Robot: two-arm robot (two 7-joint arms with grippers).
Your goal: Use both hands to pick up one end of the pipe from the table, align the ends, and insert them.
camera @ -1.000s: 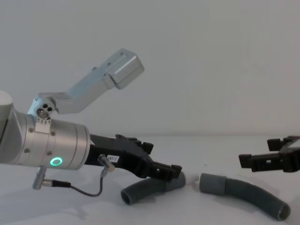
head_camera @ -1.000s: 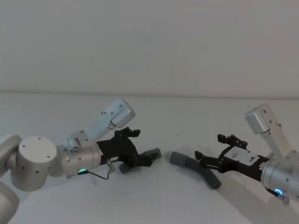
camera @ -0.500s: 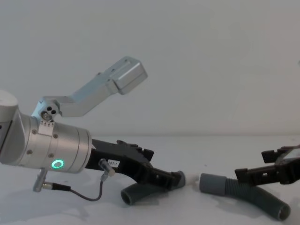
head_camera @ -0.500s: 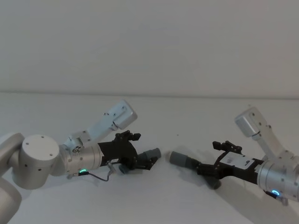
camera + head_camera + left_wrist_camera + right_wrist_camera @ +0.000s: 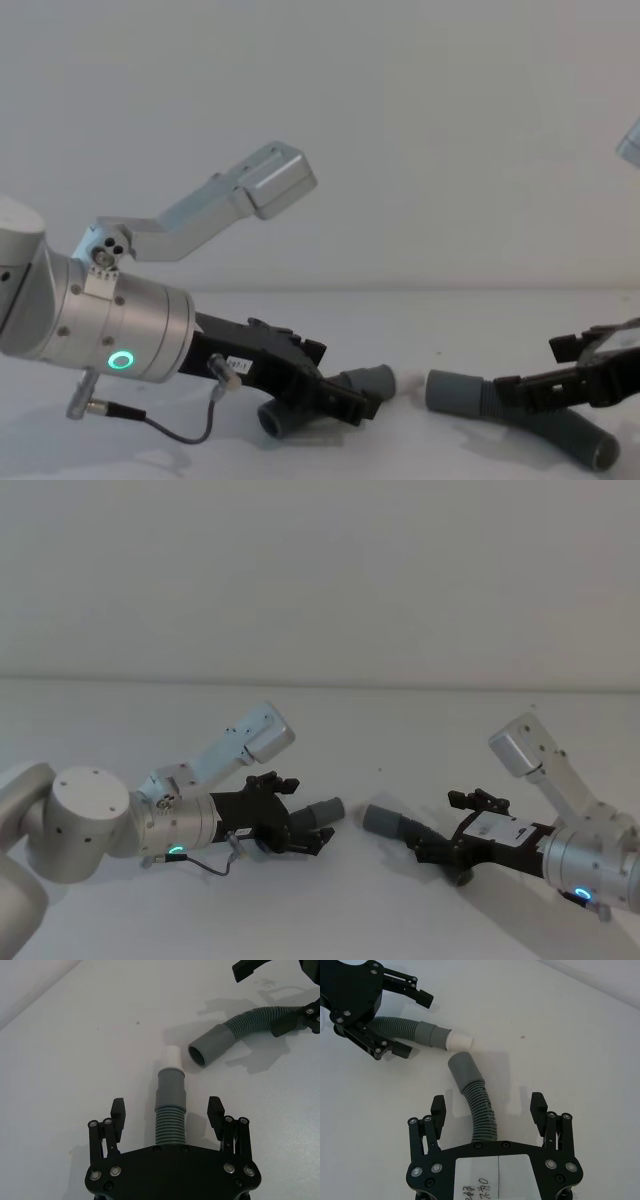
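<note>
Two grey corrugated pipe pieces lie on the white table (image 5: pixel 350 910), their cuff ends facing each other a small gap apart. The shorter pipe (image 5: pixel 170 1110) has a whitish tip (image 5: pixel 172 1055) and lies between the fingers of my open left gripper (image 5: pixel 167 1107), low over the table (image 5: pixel 340 400). The longer pipe (image 5: pixel 480 1105) curves back from its smooth cuff (image 5: pixel 465 1070), and my open right gripper (image 5: pixel 488 1101) straddles its ribbed middle. In the head view the left gripper (image 5: pixel 300 830) and right gripper (image 5: pixel 440 845) face each other across both cuffs (image 5: pixel 382 820).
The white table runs back to a plain pale wall. Each wrist's silver camera bracket (image 5: pixel 270 180) sticks up above its arm. A thin grey cable (image 5: pixel 170 430) loops under the left wrist, close to the tabletop.
Both grippers have sunk toward the table, each now astride its pipe piece. The right gripper came down from above the longer pipe. The pipes have barely moved.
</note>
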